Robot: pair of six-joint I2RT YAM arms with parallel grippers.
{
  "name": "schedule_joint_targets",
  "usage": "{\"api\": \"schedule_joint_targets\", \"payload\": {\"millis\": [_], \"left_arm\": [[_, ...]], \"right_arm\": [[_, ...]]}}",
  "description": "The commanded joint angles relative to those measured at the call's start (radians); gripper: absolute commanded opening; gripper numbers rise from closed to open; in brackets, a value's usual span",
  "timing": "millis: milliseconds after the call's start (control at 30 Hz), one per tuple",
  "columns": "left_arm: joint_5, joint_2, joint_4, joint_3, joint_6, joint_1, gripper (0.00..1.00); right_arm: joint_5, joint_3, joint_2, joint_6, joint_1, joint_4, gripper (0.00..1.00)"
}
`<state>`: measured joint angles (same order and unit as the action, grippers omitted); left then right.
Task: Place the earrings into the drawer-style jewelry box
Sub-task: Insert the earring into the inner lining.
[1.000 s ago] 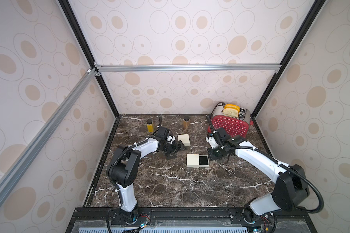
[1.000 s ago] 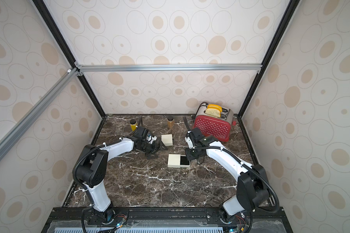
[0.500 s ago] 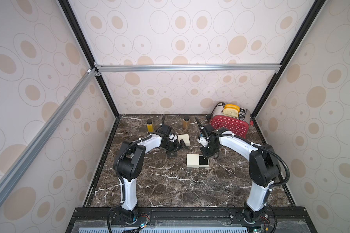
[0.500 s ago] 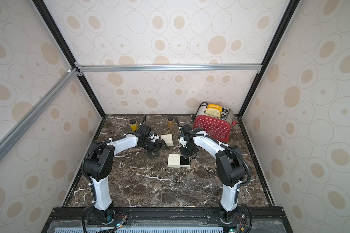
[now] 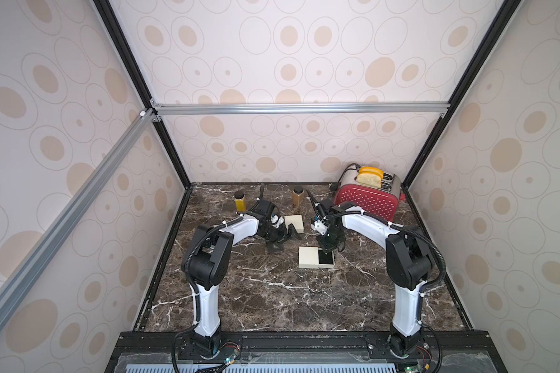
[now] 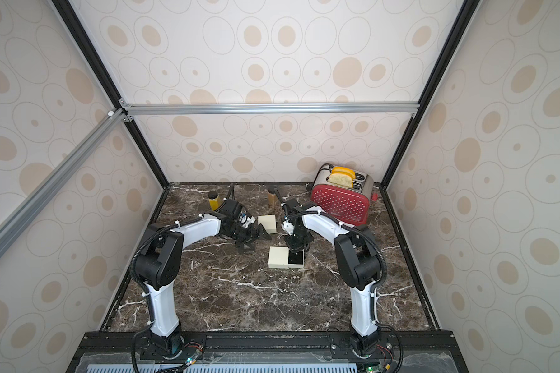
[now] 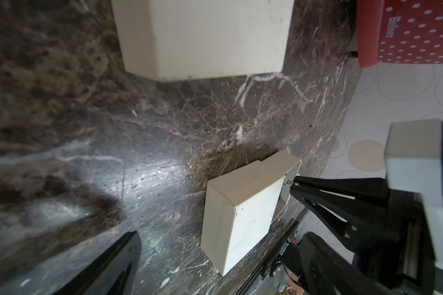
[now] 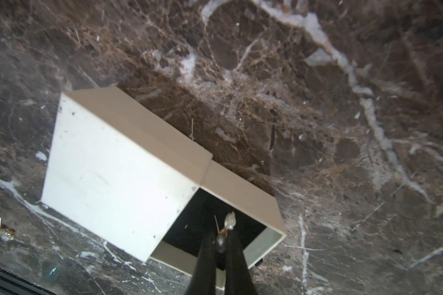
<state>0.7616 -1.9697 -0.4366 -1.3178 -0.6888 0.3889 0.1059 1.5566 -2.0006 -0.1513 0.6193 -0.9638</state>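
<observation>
A: Tabletop: dark brown marble look, white veins, polished. Throws glare in the left wrist view.
B: Ack. Jewelry box: cream, matt, card-like, small dark scuffs on the sleeve. Drawer lining: black, matt.
A: Earring: shiny gold-tone metal, pale translucent stone. Second earring: same gold gleam.
B: Right gripper: black matt plastic. Arm shells: white glossy plastic.
A: Toaster: red body, white dots, smooth satin finish; top is satin grey metal. Rail: brushed aluminium.
B: Walls: matt, printed. Can't tell paper or cloth.
</observation>
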Motion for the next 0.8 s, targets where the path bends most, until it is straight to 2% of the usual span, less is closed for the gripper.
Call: {"api": "schedule_joint_targets", "payload": {"millis": [0, 767], "left_arm": [[0.013, -0.014, -0.025, -0.011, 0.031, 0.003, 0.99], [0.027, -0.004, -0.019, 0.01, 0.039, -0.01, 0.99]], "right_arm": [[-0.021, 0.034, -0.033, 0.028, 0.016, -0.054, 0.0], [-0.04, 0.095, -0.104, 0.028, 0.042, -0.086, 0.0]]}}
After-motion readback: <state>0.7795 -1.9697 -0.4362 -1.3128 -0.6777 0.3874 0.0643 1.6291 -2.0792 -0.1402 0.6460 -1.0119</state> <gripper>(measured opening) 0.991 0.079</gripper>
